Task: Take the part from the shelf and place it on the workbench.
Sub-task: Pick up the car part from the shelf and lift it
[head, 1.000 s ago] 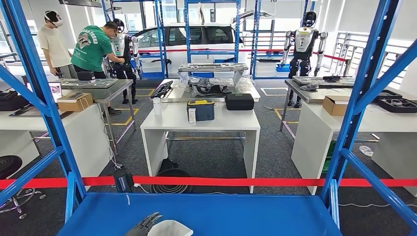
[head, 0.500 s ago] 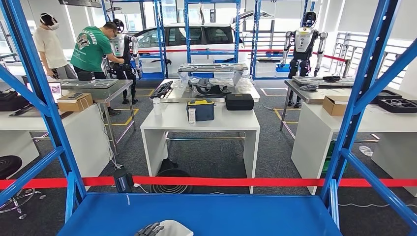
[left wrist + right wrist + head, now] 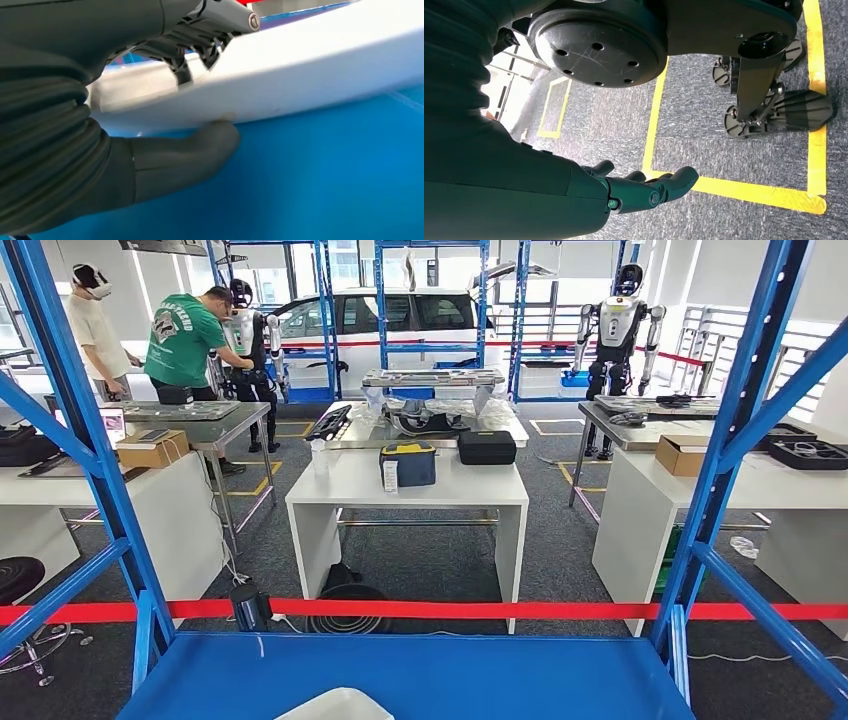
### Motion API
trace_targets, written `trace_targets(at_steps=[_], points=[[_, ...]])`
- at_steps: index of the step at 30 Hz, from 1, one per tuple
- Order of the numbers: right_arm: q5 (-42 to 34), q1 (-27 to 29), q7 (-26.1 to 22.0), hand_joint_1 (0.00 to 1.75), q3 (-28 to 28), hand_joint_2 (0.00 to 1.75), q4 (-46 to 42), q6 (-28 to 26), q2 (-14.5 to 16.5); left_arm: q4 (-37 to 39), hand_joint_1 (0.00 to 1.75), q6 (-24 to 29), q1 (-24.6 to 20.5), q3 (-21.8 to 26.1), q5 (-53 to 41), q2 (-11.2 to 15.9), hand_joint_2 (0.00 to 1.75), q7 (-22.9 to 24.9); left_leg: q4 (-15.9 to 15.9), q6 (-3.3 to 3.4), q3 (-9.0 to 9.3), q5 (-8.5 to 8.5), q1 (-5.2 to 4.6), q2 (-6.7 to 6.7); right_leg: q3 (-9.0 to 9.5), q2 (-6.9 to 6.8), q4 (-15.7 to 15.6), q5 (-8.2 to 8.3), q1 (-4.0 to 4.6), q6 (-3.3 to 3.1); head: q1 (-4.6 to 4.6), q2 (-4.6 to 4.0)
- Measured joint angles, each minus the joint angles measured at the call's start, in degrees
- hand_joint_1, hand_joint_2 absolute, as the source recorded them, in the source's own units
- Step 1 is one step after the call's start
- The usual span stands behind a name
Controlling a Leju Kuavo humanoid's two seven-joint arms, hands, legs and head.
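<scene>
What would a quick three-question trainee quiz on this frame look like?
1. True or false: the left hand grips the white part, thumb under its edge and fingers over the top.
2. The white part sits over: A) the blue shelf B) the white table C) the floor.
3. Fill in: the right hand hangs above grey carpet marked with ____ tape lines.

Key: 1 true; 2 A; 3 yellow.

White part [image 3: 335, 706] — blue shelf [image 3: 450, 670] — red tape [image 3: 450, 609].
</scene>
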Motion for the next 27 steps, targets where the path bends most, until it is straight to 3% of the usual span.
trace_targets(at_steps=[27], points=[[-0.8, 0.0, -0.2, 0.00, 0.0, 1.75, 0.0, 0.0, 0.2, 0.0, 1.72, 1.6, -1.0, 0.0, -0.8, -1.0, 1.75, -5.2, 0.0, 0.00, 0.06, 0.00, 0.00, -0.01, 0.08, -0.01, 0.0, 0.00, -0.01, 0.00, 0.00, 0.00]])
